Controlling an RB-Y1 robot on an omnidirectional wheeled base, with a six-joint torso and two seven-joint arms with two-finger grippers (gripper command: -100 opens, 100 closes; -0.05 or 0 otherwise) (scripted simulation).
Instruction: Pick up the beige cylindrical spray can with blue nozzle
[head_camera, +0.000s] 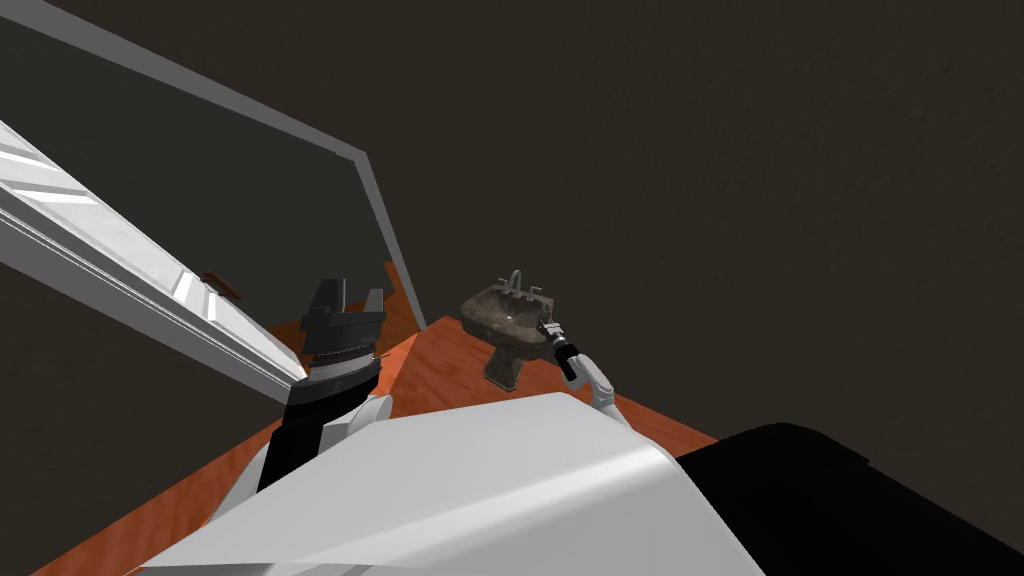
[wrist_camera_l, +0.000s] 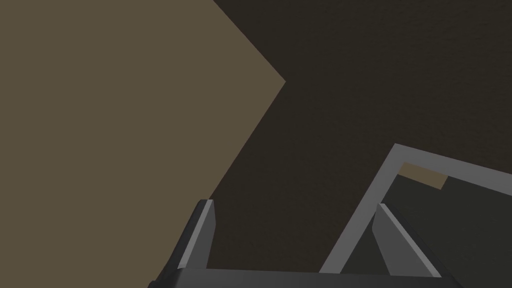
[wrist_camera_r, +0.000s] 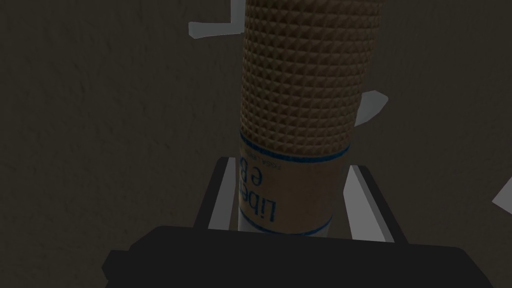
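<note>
Your right pincer (wrist_camera_r: 291, 167) is clamped on the beige spray can (wrist_camera_r: 305, 75), with the fingers (wrist_camera_r: 365, 205) pressing its sides low on the label. Mid-frame in the head view, that pincer sits at the mottled sink (head_camera: 490, 305). Your left pincer (head_camera: 355, 290) stands wide, left of centre.

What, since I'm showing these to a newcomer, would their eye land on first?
The brown spray can, knobbly above its blue-lettered label, clamped in the right pincer. Then the mottled brown sink beside that arm on the orange floor, and the left pincer, open near a white door.
</note>
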